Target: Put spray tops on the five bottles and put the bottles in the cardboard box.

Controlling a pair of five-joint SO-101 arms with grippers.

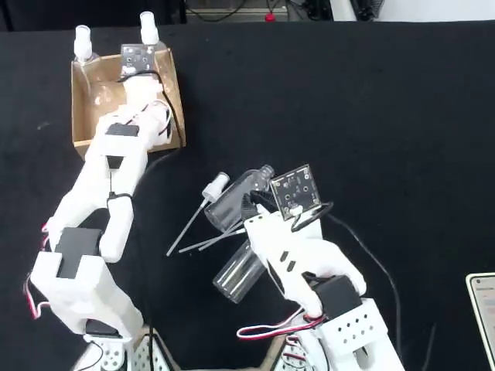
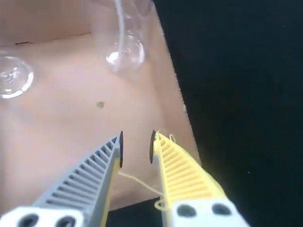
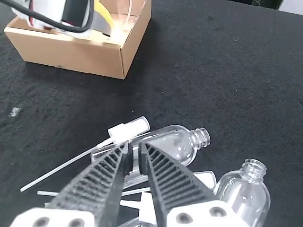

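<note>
Capping next: left gripper [image 2: 136, 144], fingers slightly parted, empty, over brown cardboard box [image 2: 57, 123]; right gripper [image 3: 135, 146], barely parted, seemingly empty, must grab white spray top [image 3: 129, 128].

A robotics lab bench, by the look of it — a black-covered table [image 1: 402, 116] bears the white left arm [image 1: 100, 182] and right arm [image 1: 302, 263], red-and-white wiring [image 1: 267, 331] exposed behind the jaws, and loose cables [image 1: 232, 11] far beyond them at the table's back edge.
</note>
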